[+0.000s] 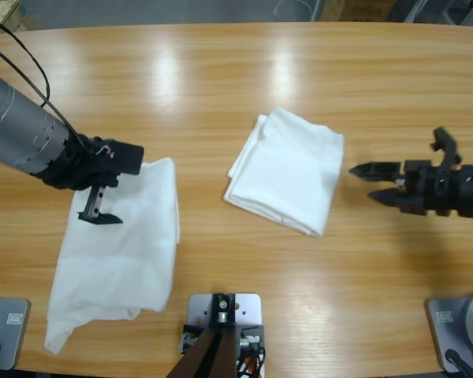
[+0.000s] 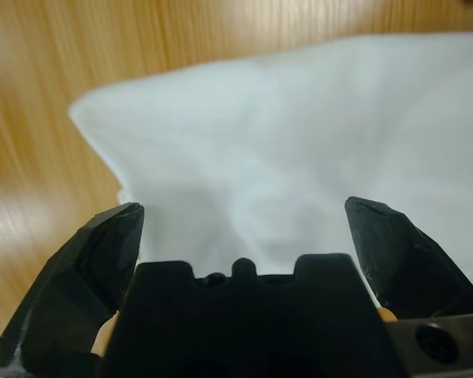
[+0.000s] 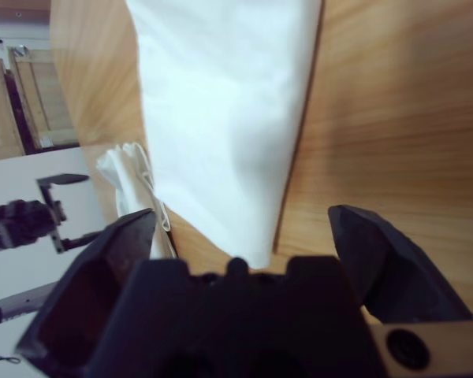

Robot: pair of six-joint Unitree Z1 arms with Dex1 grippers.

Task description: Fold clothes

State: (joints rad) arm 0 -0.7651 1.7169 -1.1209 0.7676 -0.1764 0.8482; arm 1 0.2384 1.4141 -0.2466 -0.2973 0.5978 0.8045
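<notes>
A loosely spread white T-shirt [image 1: 118,252] lies at the table's left front, one end rumpled near the front edge. My left gripper [image 1: 99,211] hangs just over its upper part, jaws open; in the left wrist view the left gripper [image 2: 246,209] has white cloth [image 2: 299,118] and some bare table beneath it. A folded white bundle [image 1: 288,169] rests at the table's middle. My right gripper [image 1: 372,181] stands open just right of it, apart from it and pointing at its edge. In the right wrist view, the bundle [image 3: 221,102] lies straight ahead of the open right gripper [image 3: 243,216].
Bare wooden table [image 1: 221,71] stretches behind both garments and to the right front. The right wrist view shows the other arm's gripper [image 3: 39,213] far off, with more white cloth [image 3: 130,181] near it.
</notes>
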